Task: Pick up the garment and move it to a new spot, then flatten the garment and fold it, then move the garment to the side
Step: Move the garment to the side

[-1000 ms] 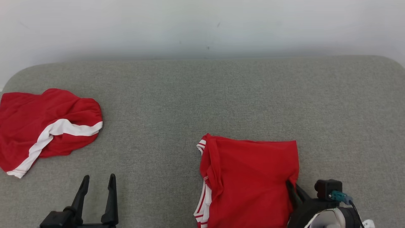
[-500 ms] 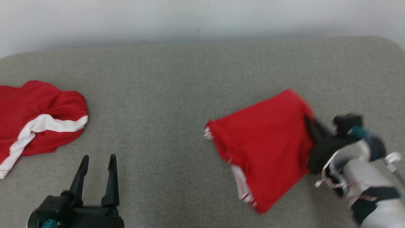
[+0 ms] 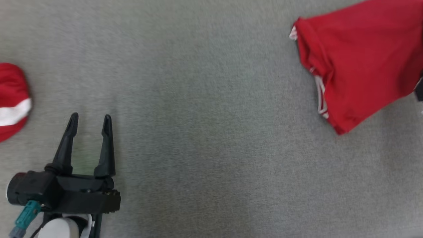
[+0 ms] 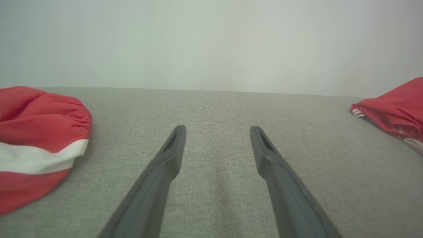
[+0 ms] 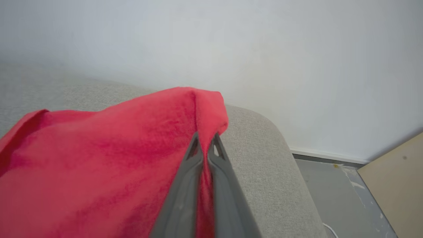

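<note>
Grey cushion | garment pinched in right gripper (jaws together)

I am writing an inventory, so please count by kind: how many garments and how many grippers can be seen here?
Red garments: 2 (folded garment, striped garment)
Grippers: 2 (left gripper open, right gripper shut on the folded garment)
Total: 4

Red cloth with a white band lies at the left of the grey cushion; white wall behind.
</note>
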Controlling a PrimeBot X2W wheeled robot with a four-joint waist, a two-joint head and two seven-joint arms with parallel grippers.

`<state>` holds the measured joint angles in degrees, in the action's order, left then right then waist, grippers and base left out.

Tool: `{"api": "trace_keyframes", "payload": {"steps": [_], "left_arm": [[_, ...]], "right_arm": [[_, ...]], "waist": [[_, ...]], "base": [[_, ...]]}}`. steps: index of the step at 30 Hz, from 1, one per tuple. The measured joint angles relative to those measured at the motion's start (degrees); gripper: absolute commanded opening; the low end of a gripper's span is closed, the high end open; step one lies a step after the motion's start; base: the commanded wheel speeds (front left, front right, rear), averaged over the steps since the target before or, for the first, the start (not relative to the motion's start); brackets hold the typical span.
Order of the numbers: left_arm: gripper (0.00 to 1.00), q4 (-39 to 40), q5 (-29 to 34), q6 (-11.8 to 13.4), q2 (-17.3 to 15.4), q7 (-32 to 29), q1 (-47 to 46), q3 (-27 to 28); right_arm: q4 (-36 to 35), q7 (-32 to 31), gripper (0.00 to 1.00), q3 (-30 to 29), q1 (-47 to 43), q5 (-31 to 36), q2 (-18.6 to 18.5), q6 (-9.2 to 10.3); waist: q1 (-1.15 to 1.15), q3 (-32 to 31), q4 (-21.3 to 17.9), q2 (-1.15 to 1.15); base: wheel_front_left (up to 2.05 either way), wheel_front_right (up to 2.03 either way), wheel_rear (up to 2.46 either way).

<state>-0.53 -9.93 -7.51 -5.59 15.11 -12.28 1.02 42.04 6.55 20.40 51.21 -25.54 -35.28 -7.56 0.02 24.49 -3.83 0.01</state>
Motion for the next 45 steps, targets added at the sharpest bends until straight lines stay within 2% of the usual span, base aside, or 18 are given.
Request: {"api": "trace_keyframes", "payload": {"steps": [11, 17, 23, 24, 25, 26, 27, 38, 45], "left_arm": [[1.0, 6.53, 0.74, 0.01, -3.79, 0.01, -0.56, 0.73], [1.0, 9.87, 0.79, 0.44, -4.86, 0.01, 0.15, 1.37], [1.0, 11.46, 0.86, 0.71, -5.32, -0.01, 0.41, 1.46], [1.0, 11.51, 0.86, 0.77, -5.33, -0.01, 0.42, 1.41], [1.0, 11.51, 0.86, 0.78, -5.33, -0.01, 0.42, 1.34], [1.0, 11.51, 0.85, 0.91, -5.33, -0.01, 0.42, 1.26], [1.0, 11.51, 0.85, 0.91, -5.32, -0.01, 0.42, 1.19], [1.0, 8.23, -0.04, 1.45, -4.23, 0.1, 0.36, 1.09], [1.0, 4.11, -1.05, 1.65, -2.36, 0.01, 3.69, 2.68]], "right_arm": [[-0.05, -1.54, 0.0, 1.55, 10.16, 0.38, -8.06, 0.0], [2.02, -2.01, 0.0, 2.6, 15.9, 1.36, -9.13, 0.0], [5.95, -2.03, 0.0, 4.63, 19.97, 2.41, -9.1, 0.0], [6.88, -2.05, 0.43, 4.87, 20.41, 2.6, -9.0, 0.0], [7.73, -2.09, 0.78, 5.03, 20.8, 3.02, -8.89, 0.0], [8.58, -1.98, 0.94, 5.27, 21.33, 3.78, -8.88, 0.0], [9.33, -1.58, 1.0, 5.27, 21.81, 4.27, -8.84, 0.0], [14.16, 5.64, 1.0, 4.86, 23.28, 5.73, -6.54, 0.0], [8.54, 8.2, 1.0, 4.56, 18.2, 5.23, -3.5, 0.0]], "waist": [[-0.01, 9.43, -7.71, 0.0], [-0.02, 12.45, -10.03, -0.01], [-0.03, 13.99, -10.69, -0.02], [-0.03, 14.03, -10.6, -0.02], [-0.03, 14.04, -10.49, -0.02], [-0.03, 14.06, -10.39, -0.02], [-0.03, 14.07, -10.29, -0.02], [-0.01, 11.04, -9.42, 0.0], [-0.01, 5.6, -8.34, 0.0]], "base": [[0.0, 0.0, 0.0], [0.0, 0.0, 0.0], [0.0, 0.0, 0.0], [0.0, 0.0, 0.0], [0.0, 0.0, 0.0], [0.0, 0.0, 0.0], [0.0, 0.0, 0.0], [0.0, 0.0, 0.0], [0.0, 0.0, 0.0]]}}
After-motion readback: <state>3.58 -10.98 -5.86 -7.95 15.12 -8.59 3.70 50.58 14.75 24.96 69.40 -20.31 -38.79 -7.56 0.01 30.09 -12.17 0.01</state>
